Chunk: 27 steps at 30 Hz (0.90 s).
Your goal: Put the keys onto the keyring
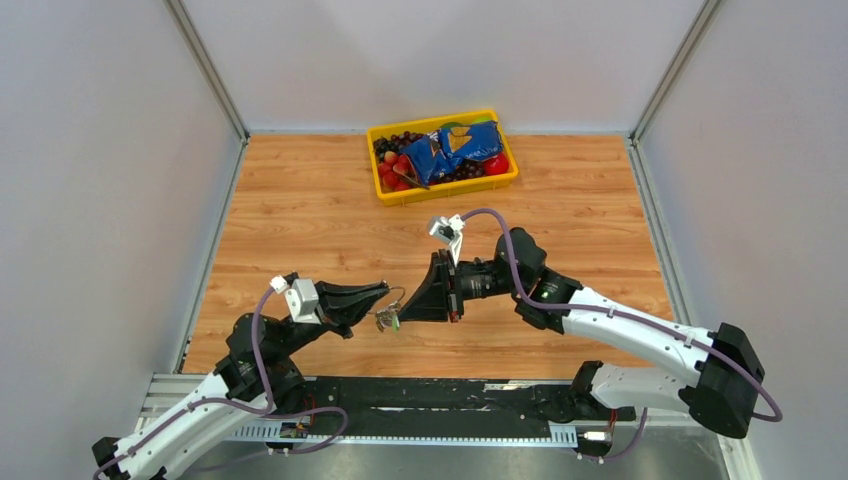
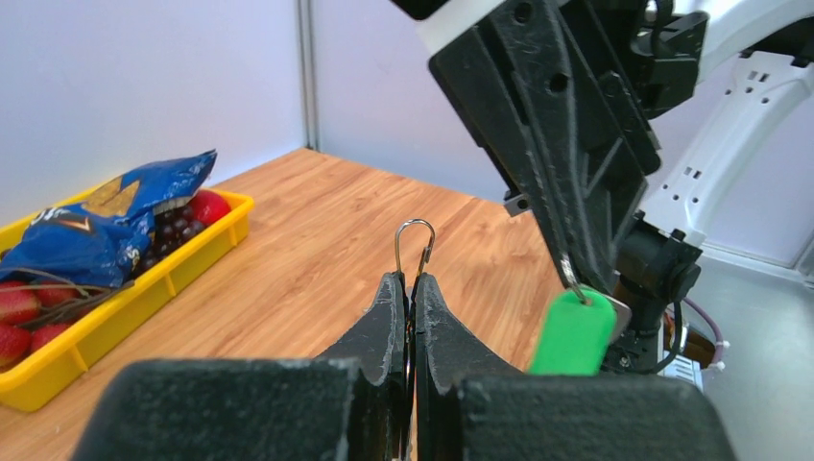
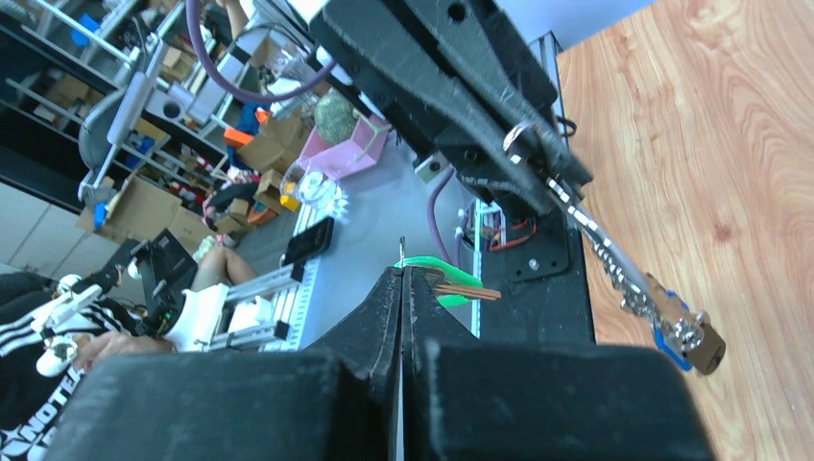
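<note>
Low in the middle of the top view, the left tool (image 1: 384, 291) and right tool (image 1: 404, 314) come close together above the wooden surface (image 1: 300, 220). The left tool is pinched narrow on the keyring (image 2: 416, 223), whose thin wire loop sticks out past its fingertips. Small silvery keys with a blue tag (image 3: 674, 331) trail from the ring. The right tool, jaws together, grips the green-tagged key (image 2: 573, 331), just right of the ring in the left wrist view. Whether key and ring touch cannot be told. Farther back, at top centre, a yellow tray (image 1: 450, 188) holds a blue snack bag (image 1: 455, 150), red fruit and dark grapes.
</note>
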Each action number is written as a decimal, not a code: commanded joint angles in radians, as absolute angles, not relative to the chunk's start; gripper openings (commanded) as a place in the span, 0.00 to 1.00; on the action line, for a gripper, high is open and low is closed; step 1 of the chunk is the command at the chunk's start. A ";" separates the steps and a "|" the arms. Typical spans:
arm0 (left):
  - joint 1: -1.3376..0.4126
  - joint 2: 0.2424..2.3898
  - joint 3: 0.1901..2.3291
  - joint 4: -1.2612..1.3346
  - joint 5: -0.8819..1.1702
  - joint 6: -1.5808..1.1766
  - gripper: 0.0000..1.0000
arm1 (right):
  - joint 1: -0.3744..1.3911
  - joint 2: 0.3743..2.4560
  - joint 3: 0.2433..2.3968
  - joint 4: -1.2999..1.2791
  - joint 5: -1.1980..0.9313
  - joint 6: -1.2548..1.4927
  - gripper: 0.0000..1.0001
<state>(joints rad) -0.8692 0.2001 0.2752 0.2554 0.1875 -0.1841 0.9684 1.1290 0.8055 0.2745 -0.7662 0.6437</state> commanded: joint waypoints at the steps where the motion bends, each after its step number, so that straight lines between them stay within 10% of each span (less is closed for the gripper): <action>1: -0.866 0.168 0.268 0.349 0.246 -0.161 0.00 | 0.980 1.156 0.815 0.471 -0.735 0.744 0.00; 27: -0.865 0.141 0.255 0.405 0.361 -0.179 0.00 | 0.986 1.211 0.788 0.553 -0.696 0.836 0.00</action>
<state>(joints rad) -0.8688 0.1532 0.2562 0.3340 0.3328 -0.1768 0.9798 1.2121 0.7986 0.4854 -0.7086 0.8150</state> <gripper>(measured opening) 0.030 0.004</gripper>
